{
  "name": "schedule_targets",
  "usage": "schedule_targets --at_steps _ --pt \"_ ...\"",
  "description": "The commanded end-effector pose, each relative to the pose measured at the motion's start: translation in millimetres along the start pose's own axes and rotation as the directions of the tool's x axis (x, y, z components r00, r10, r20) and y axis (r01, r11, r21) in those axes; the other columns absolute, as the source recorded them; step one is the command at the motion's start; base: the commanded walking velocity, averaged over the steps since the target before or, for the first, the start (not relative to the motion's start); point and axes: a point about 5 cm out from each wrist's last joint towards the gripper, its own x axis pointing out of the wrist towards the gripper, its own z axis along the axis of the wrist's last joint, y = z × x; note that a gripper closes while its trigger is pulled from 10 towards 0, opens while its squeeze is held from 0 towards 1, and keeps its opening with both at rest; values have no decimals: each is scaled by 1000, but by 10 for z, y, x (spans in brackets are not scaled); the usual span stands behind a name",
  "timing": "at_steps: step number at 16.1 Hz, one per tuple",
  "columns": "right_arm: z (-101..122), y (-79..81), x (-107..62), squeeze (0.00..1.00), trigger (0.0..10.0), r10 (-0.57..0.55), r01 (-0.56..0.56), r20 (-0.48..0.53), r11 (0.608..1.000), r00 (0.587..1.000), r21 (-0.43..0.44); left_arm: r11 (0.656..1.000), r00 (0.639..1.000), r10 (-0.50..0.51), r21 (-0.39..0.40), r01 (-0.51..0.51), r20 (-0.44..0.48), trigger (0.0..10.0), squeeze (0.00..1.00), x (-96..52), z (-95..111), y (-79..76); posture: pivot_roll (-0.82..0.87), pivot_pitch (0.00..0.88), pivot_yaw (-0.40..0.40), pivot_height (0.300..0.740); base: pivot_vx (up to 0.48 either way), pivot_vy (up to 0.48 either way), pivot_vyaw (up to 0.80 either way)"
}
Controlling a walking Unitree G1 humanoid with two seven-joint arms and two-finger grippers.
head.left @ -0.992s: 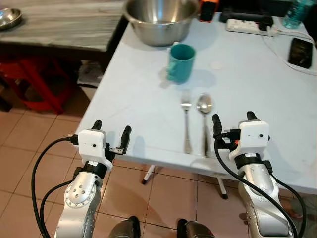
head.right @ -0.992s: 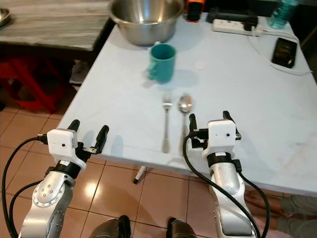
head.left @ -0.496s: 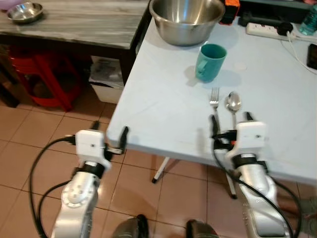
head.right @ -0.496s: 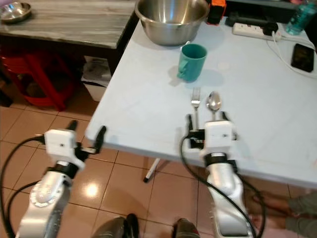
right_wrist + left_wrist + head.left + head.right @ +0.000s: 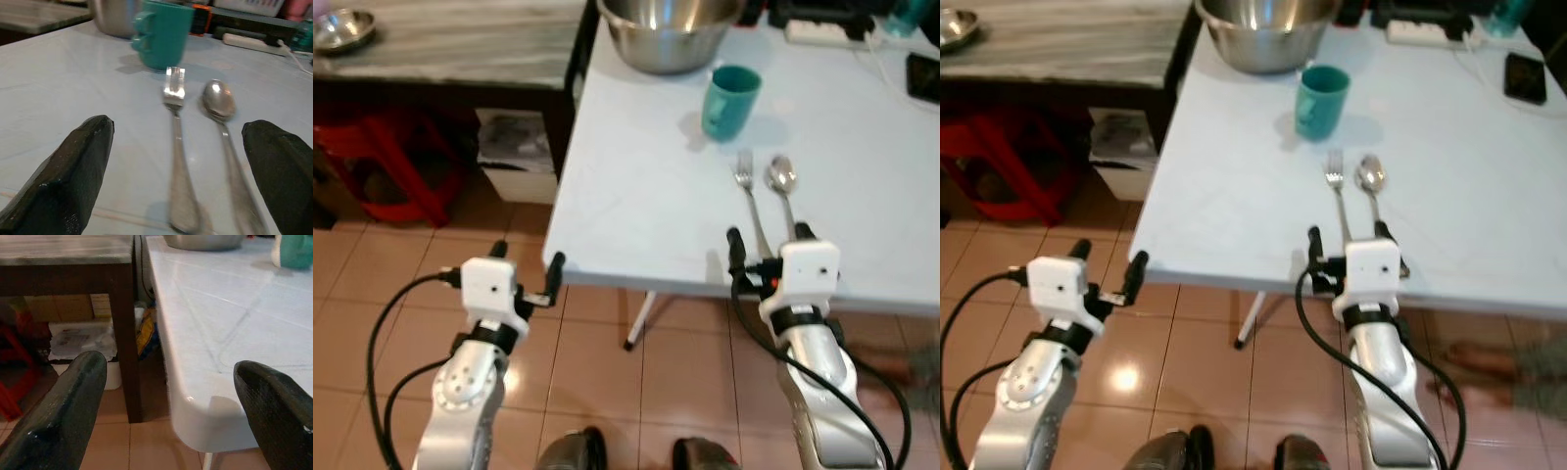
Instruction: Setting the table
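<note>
White surface (image 5: 636,206), seen from the robot's head. A fork (image 5: 750,201) and spoon (image 5: 784,191) lie side by side near the surface's near edge, fork at 9 o'clock of the spoon, heads pointing to 12 o'clock, handles toward the robot, close together but apart. A teal mug (image 5: 728,101) stands upright at 12 o'clock of the fork, well apart from it. A steel bowl (image 5: 668,31) sits at 11 o'clock of the mug, at the far edge.

Right gripper (image 5: 764,240) hangs at the near edge, just at 6 o'clock of the fork and spoon handles; its fingers (image 5: 73,176) are spread wide, holding nothing, with both utensils lying between them in the right wrist view.

Left gripper (image 5: 526,262) hovers over the tiled floor (image 5: 372,284) at the surface's near left corner; its fingers (image 5: 58,411) are apart and empty, the corner showing between them.

A second, wood-topped surface (image 5: 450,44) stands at 9 o'clock of the white one, bearing a small metal dish (image 5: 342,27). A power strip (image 5: 1425,31) and phone (image 5: 1525,76) lie toward 1 o'clock.
</note>
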Motion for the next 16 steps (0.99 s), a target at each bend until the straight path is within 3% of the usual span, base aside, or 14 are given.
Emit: schedule_targets --at_steps 1,5,12,16 --pt "-31 -67 -37 0 10000 -27 26 -15 1000 1000 -8 1000 1000 -27 -2 27 -4 10000 0 -11 -15 -59 -107 237 18 740 0 0 -800" --pt "-31 -64 -29 0 10000 -21 21 -12 1000 1000 -10 999 999 -34 -2 34 6 10000 0 -15 -5 -76 -105 235 13 740 0 0 -769" --pt "74 -89 75 0 10000 -11 11 23 1000 1000 -7 999 999 -41 -9 41 12 10000 0 2 16 -96 -110 243 13 740 0 0 0" --pt "106 -57 279 0 10000 31 -31 12 1000 999 0 992 992 -127 1 127 8 10000 0 -1 29 -171 -105 264 12 740 0 0 0"
